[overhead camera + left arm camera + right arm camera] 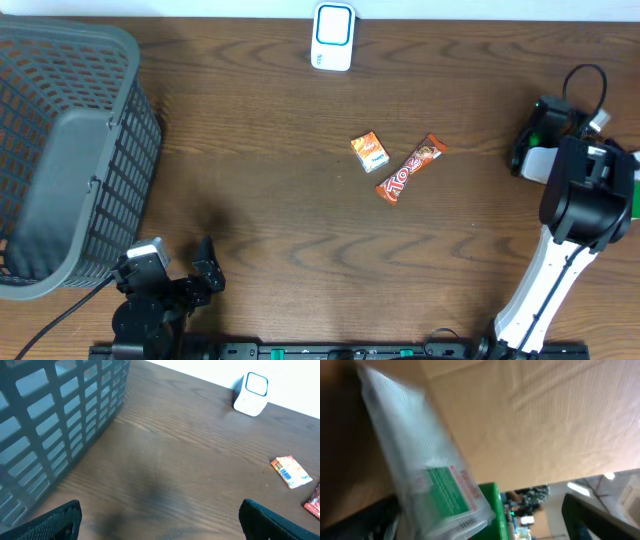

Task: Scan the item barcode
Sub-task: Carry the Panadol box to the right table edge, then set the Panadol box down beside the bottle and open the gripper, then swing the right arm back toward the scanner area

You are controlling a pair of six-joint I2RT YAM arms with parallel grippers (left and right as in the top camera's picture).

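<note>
A clear plastic packet (420, 465) with a green label and a barcode near its lower end shows blurred in the right wrist view, close to the left finger. My right gripper (490, 520) has its fingers far apart, so it is open and the packet is not clamped. Overhead, that gripper (530, 150) is at the table's right edge with a pale packet (543, 163) by it. The white scanner (333, 36) (251, 394) stands at the back middle. My left gripper (190, 275) (160, 522) hangs open over bare wood at the front left.
A small orange packet (369, 151) (291, 471) and a red-orange candy bar (410, 168) lie mid-table. A grey slatted basket (60, 150) (55, 415) fills the left side. Tan cardboard (545, 420) and a green bin edge (495, 505) lie beyond the right gripper.
</note>
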